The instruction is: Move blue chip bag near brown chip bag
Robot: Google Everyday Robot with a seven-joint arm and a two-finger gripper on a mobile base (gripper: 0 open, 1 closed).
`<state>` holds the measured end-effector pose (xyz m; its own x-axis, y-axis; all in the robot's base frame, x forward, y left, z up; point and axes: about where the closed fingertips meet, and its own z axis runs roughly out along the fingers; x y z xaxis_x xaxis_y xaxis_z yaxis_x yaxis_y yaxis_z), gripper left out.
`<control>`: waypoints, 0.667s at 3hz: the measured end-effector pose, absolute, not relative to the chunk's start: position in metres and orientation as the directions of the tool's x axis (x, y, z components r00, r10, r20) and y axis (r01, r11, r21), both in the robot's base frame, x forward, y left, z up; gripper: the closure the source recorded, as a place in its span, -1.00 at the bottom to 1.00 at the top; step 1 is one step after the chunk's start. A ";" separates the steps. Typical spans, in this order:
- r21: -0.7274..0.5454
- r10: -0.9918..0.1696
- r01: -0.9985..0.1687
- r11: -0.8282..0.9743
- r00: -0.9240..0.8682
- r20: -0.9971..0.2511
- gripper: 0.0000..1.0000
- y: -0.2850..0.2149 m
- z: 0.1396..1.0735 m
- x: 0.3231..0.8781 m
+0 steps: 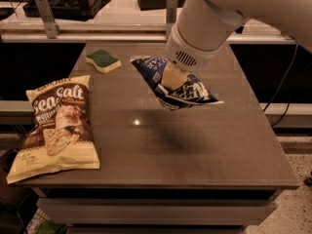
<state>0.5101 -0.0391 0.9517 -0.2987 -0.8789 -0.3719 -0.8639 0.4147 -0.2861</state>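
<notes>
The small crinkled dark blue foil chip bag [191, 91] hung above the brown worktop's [204, 145] middle, pinched in your gripper [171, 77]. You needed to carry it left, low, and lay it just beside the large flat cream-and-brown chip bag [56, 126] without overlapping it.

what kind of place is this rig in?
Probably a lab or office workspace: desks with dark equipment behind the table, a trailing cable, props like the sponge and brown chip bag. The claw holds the blue chip bag above the table.
</notes>
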 end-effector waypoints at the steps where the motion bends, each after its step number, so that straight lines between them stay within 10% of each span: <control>1: -0.254 -0.885 -0.888 0.383 -0.274 -0.376 1.00 -0.035 0.950 0.507; 2: -0.195 -0.885 -0.932 0.307 -0.204 -0.419 1.00 -0.028 0.948 0.500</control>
